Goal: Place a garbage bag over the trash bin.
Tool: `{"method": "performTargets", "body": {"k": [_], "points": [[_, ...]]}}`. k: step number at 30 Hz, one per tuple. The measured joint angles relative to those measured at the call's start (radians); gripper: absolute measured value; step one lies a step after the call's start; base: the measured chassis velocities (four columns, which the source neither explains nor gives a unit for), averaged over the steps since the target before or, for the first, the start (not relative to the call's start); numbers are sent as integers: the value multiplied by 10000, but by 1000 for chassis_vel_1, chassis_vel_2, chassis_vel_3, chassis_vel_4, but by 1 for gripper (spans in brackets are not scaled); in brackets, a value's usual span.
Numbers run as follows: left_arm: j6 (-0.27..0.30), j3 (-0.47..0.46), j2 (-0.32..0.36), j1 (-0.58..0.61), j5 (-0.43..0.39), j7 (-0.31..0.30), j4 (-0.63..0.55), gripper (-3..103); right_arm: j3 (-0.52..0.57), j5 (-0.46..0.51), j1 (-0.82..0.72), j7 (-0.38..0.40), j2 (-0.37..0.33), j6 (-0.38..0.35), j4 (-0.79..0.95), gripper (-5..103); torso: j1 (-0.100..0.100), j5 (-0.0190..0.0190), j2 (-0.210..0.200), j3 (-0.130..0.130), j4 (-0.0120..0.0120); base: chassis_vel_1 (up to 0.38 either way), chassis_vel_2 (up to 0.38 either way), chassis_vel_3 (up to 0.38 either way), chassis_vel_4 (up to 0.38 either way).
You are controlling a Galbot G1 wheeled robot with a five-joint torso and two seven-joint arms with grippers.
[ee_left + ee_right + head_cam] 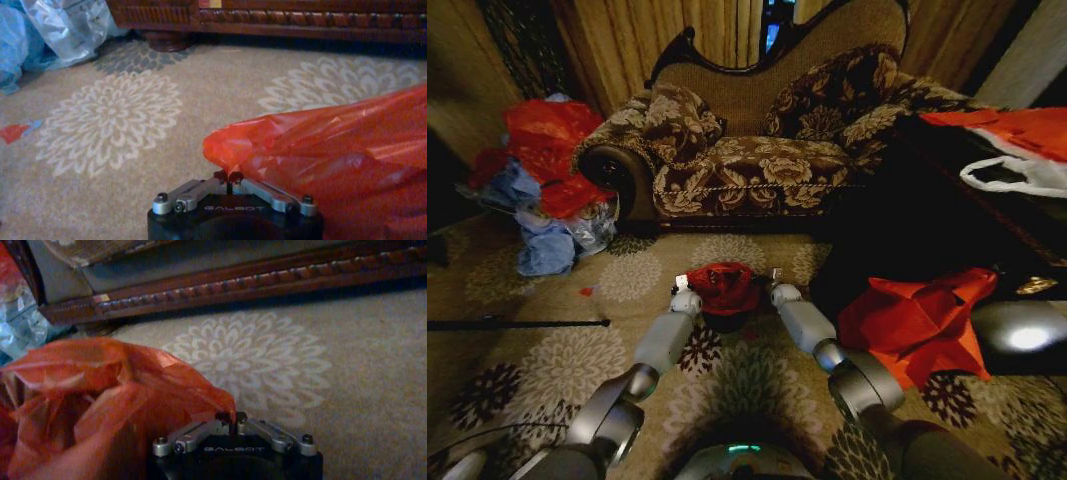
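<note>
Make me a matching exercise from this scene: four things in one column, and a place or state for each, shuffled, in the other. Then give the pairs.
Things
1. garbage bag
2. trash bin
3. left gripper
4. sofa

Places or states
A. stands at the back, behind the bin
B. shut on one edge of the red-orange plastic
C. draped over the bin's top, held at both sides
D. on the carpet between the two grippers, mostly covered

Pairs: 1-C, 2-D, 3-B, 4-A

The right gripper pinches the bag's opposite edge.
</note>
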Motion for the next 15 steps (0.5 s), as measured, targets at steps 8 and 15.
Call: {"method": "performTargets", "body": {"k": [8, 15], "points": [[138, 14, -94, 180, 15, 101, 46, 0, -80, -192, -78, -199, 12, -143, -78, 0, 0, 1, 0, 0, 1, 0, 0, 0, 0], [594, 14, -97, 670, 59, 167, -249, 0, -64, -398, -193, -286, -121, -244, -107, 0, 0, 2, 0, 0, 4, 0, 0, 0, 0]]}}
